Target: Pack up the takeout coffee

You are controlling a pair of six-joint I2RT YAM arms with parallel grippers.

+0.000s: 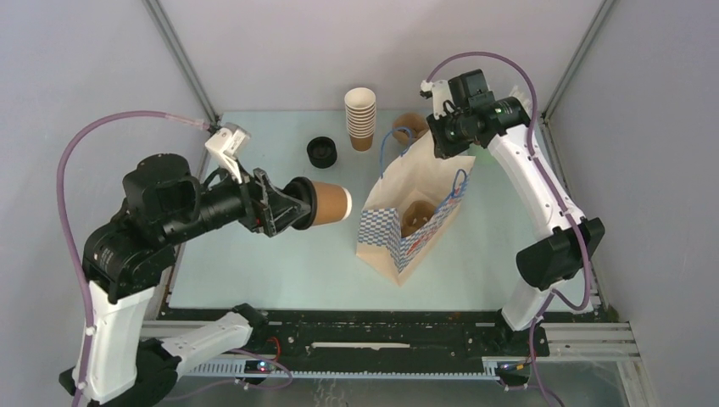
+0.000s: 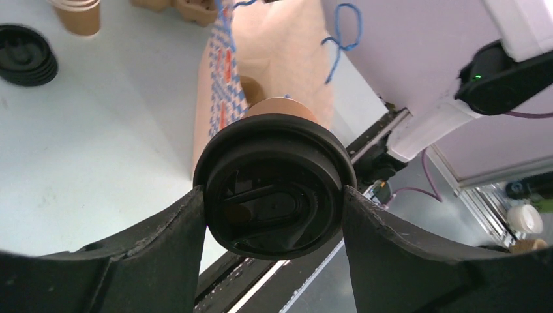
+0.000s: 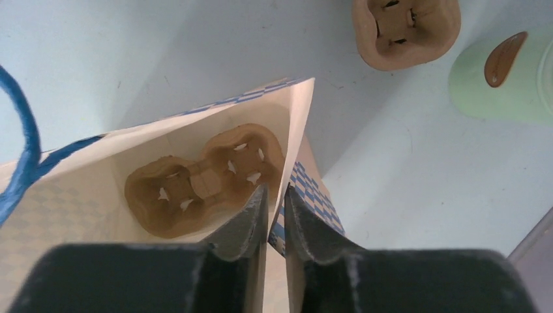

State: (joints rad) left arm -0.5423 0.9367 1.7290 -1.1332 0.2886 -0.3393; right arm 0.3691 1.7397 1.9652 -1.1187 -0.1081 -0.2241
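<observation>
The takeout coffee (image 1: 331,202), a brown kraft cup with a black lid (image 2: 274,186), lies sideways in the air left of the paper bag (image 1: 411,212). My left gripper (image 1: 307,203) is shut on it at the lid end, one finger on each side (image 2: 274,195). The bag stands with its mouth wide, blue-checked outside and with blue cord handles. A brown pulp cup tray (image 3: 195,182) lies at its bottom. My right gripper (image 3: 275,189) pinches the bag's far wall near the rim, one finger inside and one outside (image 1: 448,151).
A stack of kraft cups (image 1: 360,117) and a pile of black lids (image 1: 322,152) stand behind the bag. A second pulp tray (image 3: 405,29) and a pale green cup (image 3: 505,81) sit at the back right. Frame posts rise at the back corners.
</observation>
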